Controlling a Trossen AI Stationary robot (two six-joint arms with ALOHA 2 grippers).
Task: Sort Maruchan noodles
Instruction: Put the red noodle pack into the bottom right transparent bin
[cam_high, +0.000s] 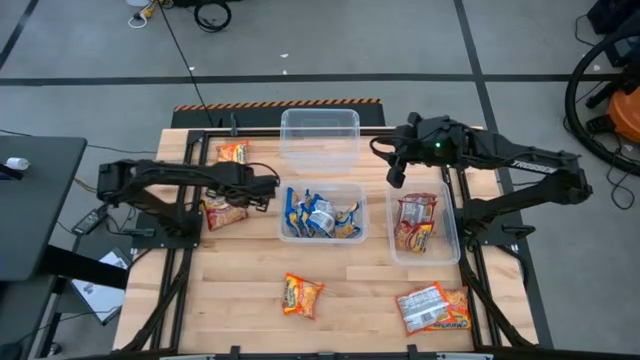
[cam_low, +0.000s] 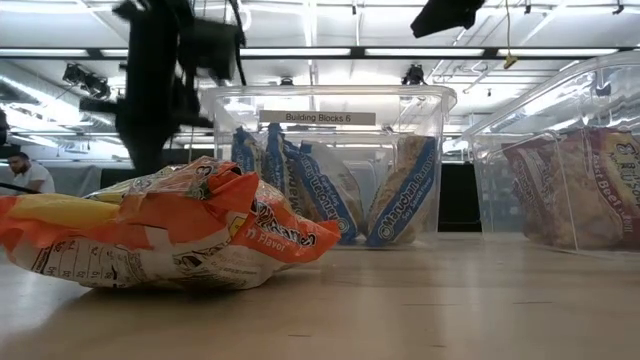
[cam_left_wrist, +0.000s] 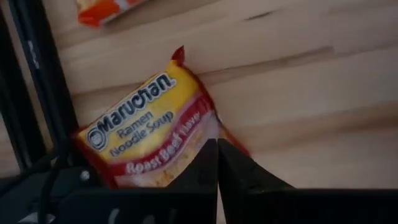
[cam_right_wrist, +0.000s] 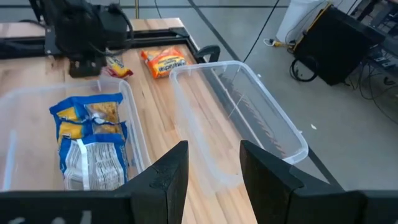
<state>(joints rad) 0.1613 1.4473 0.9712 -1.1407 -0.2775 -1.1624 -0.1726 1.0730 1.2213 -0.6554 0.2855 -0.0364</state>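
Note:
Maruchan noodle packets lie around three clear tubs. Blue packets fill the middle tub, red-white ones the right tub, and the far tub holds none. My left gripper is shut at the table's left over a yellow-red Roast Beef packet. My right gripper hangs open and empty above the gap between the far and right tubs. Loose packets lie flat: orange ones and a red-white one. My left gripper comes from above, pointing down, with its shut fingertips over the Roast Beef packet's right near edge. The fingers touch nothing. The packet lies flat on the wood.
Dark frame rails run along the table's left and right sides. The near orange packet fills the low view's foreground. Bare wood shows between the near packets. A person sits far off in the room.

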